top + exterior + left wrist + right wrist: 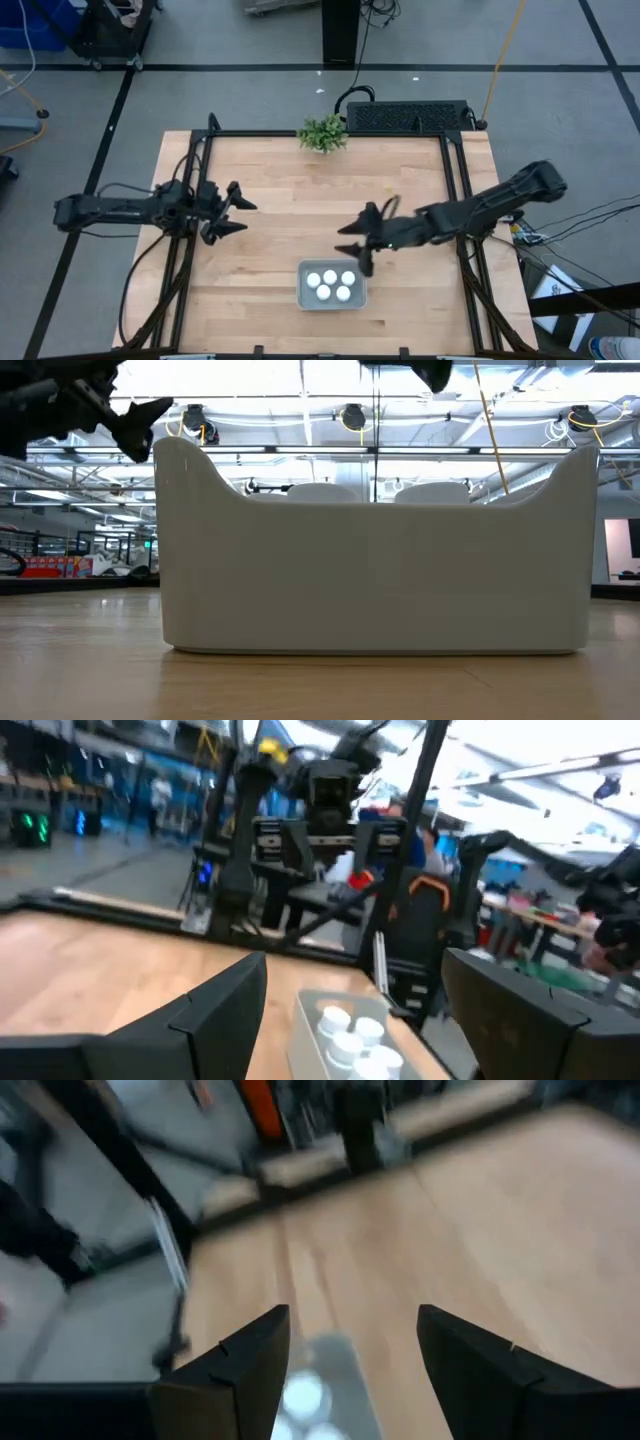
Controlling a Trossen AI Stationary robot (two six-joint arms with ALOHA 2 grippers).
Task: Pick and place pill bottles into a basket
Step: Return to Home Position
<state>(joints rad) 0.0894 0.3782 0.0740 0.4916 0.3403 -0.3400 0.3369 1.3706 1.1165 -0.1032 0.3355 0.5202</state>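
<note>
The pale grey-blue basket (332, 286) sits near the table's near edge, at the middle. Several white pill bottles (330, 284) stand upright inside it, caps up; they also show in the left wrist view (350, 1040). In the low view the basket's wall (375, 575) fills the picture and hides all but two cap tops. My right gripper (358, 240) is open and empty, above the table just beyond the basket's far right corner. My left gripper (236, 214) is open and empty over the table's left part.
A small green plant (322, 133) stands at the table's far edge, middle. A dark box (407, 117) lies behind the far right corner. Black frame rails (190, 240) run along both table sides. Bare wood lies between the grippers.
</note>
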